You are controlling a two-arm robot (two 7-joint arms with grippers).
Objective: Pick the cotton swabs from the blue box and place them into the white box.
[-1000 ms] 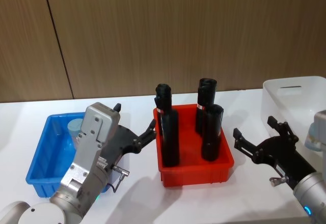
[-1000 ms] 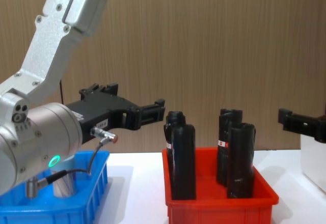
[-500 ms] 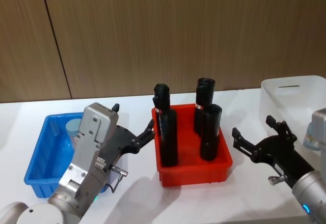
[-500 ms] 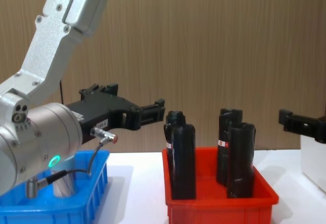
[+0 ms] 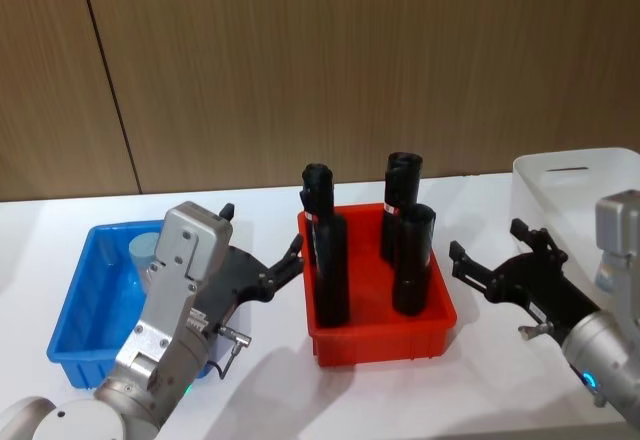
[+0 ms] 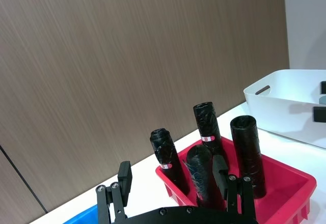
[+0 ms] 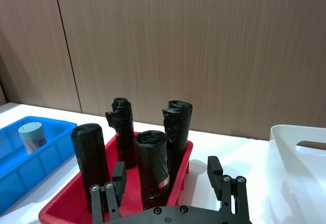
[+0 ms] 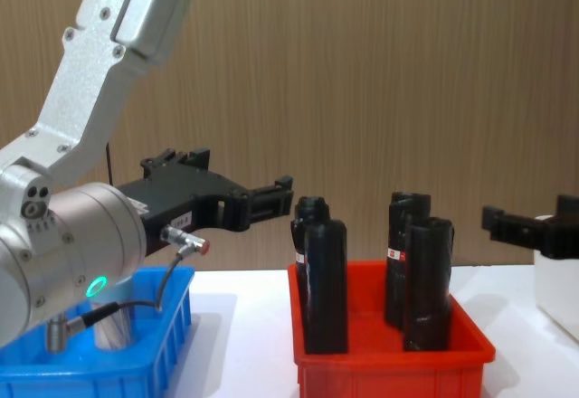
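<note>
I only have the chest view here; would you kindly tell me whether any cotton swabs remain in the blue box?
Observer: Yes, one jar of cotton swabs stands upright, lid on, near the far wall of the blue box.
Operator: Thank you. Is either gripper holding anything?
Observer: No. The wrist views show the left gripper and the right gripper both open and empty, one on each side of the red bin.

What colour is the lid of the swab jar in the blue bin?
Pale grey-blue. The swab jar in the blue bin shows best in the right wrist view.
</note>
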